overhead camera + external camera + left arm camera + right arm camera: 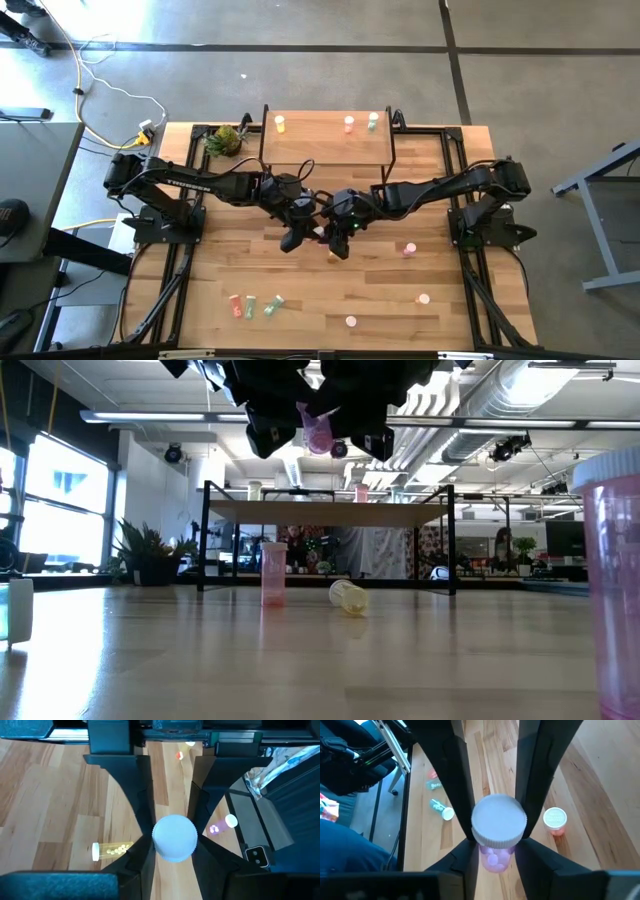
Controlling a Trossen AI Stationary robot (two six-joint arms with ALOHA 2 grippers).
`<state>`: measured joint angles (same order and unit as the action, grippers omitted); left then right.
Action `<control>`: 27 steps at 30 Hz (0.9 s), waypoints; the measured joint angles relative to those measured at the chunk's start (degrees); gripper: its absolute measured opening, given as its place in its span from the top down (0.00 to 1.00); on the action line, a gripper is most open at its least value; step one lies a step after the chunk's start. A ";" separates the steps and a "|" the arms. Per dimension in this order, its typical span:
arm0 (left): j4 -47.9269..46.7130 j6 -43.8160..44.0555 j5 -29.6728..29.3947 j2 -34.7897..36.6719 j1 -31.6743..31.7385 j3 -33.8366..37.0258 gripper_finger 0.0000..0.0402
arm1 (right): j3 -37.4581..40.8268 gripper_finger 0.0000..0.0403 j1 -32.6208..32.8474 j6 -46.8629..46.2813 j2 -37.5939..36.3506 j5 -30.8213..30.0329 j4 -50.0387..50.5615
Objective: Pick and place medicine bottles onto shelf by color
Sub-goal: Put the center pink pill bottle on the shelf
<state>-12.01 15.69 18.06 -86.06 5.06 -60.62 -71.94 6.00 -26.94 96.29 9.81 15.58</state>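
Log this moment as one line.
left gripper: fingers shut on pink bottle, mid-air over table centre | right gripper: at same bottle | shelf: this bottle not yet placed

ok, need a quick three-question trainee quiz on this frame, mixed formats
1. How many bottles stand on the shelf?
2. True or false: the pink bottle, between the left hand and the right hand at mid-table, rests on the table.
3. In the low view, the fallen bottle in front of the shelf is: A yellow, B red, C green.

Key:
1. Three: one yellow, one pink, one green.
2. False. It hangs in the air, and the left hand grips its cap.
3. A.
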 joint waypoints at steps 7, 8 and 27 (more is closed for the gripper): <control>-0.02 0.04 -0.18 0.00 0.20 0.00 0.74 | 0.00 0.58 -0.47 -1.41 -0.23 0.60 1.49; -0.13 0.04 -0.27 0.00 0.25 0.00 0.74 | 0.00 0.57 -0.72 -1.76 -0.33 1.37 2.06; -1.67 -3.51 -2.14 0.00 4.13 0.00 0.74 | 0.00 0.57 -1.27 -5.38 -6.94 -6.50 4.88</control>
<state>-13.68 12.18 15.93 -86.06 9.19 -60.62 -71.94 4.73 -32.32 89.35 3.31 20.46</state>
